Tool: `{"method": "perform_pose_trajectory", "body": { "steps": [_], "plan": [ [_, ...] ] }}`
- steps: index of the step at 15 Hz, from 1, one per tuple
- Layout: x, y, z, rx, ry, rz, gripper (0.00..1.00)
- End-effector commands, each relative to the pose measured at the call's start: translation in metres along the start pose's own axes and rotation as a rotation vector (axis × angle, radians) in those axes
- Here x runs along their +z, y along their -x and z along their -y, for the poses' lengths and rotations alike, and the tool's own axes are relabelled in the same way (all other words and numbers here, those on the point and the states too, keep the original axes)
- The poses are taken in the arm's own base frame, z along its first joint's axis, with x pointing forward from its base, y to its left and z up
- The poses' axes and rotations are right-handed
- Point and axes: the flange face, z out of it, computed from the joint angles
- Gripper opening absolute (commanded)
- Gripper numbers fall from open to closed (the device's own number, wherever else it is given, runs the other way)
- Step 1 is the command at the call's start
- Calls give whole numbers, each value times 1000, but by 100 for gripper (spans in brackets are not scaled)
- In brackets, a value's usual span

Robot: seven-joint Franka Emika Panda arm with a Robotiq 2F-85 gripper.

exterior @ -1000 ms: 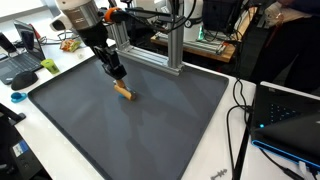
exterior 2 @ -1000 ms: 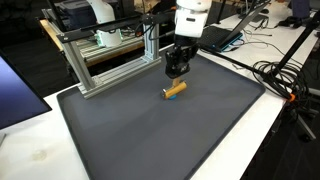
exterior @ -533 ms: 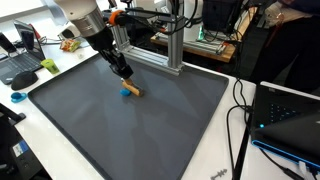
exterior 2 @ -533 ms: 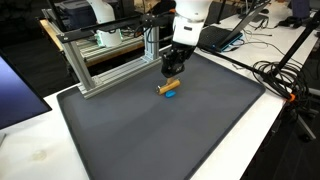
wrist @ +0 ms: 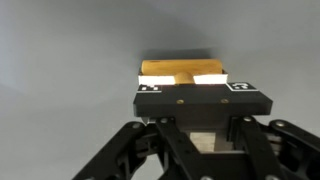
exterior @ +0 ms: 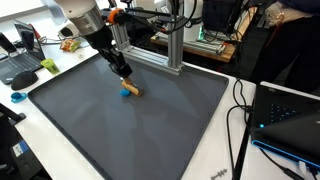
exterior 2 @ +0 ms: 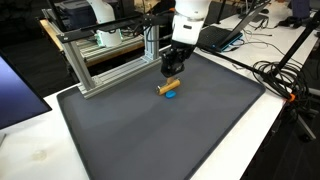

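My gripper [exterior: 124, 78] [exterior 2: 170, 77] hangs over the back part of the dark mat [exterior: 150, 135] [exterior 2: 150, 135], shut on the handle of a short orange block [exterior: 132, 90] [exterior 2: 170, 85]. The block lies crosswise below the fingertips, just above the mat. A small blue piece [exterior: 124, 94] [exterior 2: 171, 95] sits right under or against it; I cannot tell whether the two touch. In the wrist view the gripper [wrist: 185, 80] fills the lower half. The orange block [wrist: 180, 68] shows just beyond its fingertips, and the blue piece is hidden.
An aluminium frame [exterior: 150, 50] [exterior 2: 110, 60] stands at the mat's back edge, close behind the gripper. Laptops [exterior: 20, 65] [exterior: 290, 120] and cables [exterior 2: 280, 80] lie on the white table around the mat.
Over the first half second the gripper shifted a little with the orange block, and more of the blue piece came into sight below it. Since then the gripper has moved slightly.
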Motion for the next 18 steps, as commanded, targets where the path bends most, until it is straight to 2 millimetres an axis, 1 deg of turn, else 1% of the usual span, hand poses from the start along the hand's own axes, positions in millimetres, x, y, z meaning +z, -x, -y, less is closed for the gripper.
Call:
{"method": "perform_pose_trajectory", "body": {
  "steps": [1, 3, 4, 6, 9, 10, 11, 13, 16, 18],
  "plan": [
    [-39, 20, -17, 21, -5, -20, 22],
    [-61, 25, -25, 13, -20, -55, 22],
    [-71, 28, -27, -30, -19, -58, 22],
    [-87, 34, -26, -176, 6, -79, 22],
    [-109, 43, -23, -335, 34, -100, 22],
    [-114, 46, -20, -389, 39, -100, 22],
    [-118, 49, -15, -443, 42, -100, 22],
    [-120, 52, -2, -546, 60, -96, 22],
    [-117, 55, 18, -697, 98, -81, 22],
    [-112, 57, 27, -795, 132, -62, 22]
  ]
}}
